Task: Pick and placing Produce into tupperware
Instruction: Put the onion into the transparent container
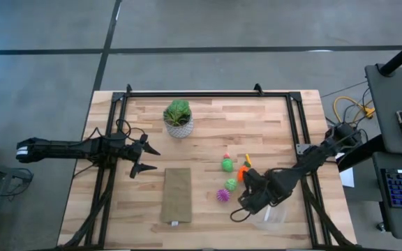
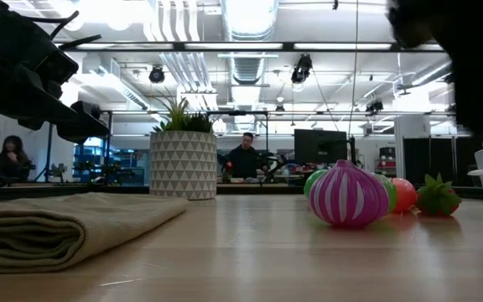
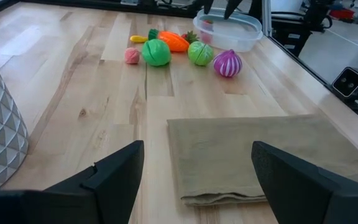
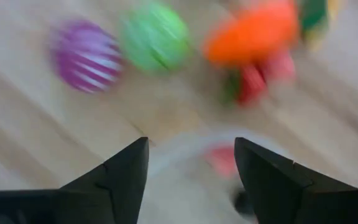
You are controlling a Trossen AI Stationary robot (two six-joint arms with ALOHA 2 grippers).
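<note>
right gripper (image 4: 191, 165) released over tupperware (image 3: 227, 31) near table edge; left gripper (image 3: 194, 171) released, well apart.

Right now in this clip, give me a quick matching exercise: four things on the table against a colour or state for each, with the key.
Things
1. onion
2. carrot
3. folded cloth
4. left gripper

Colour or state
A. orange
B. open, holding nothing
C. tan, lying flat
D. purple with white stripes

Pairs: 1-D, 2-A, 3-C, 4-B
</note>
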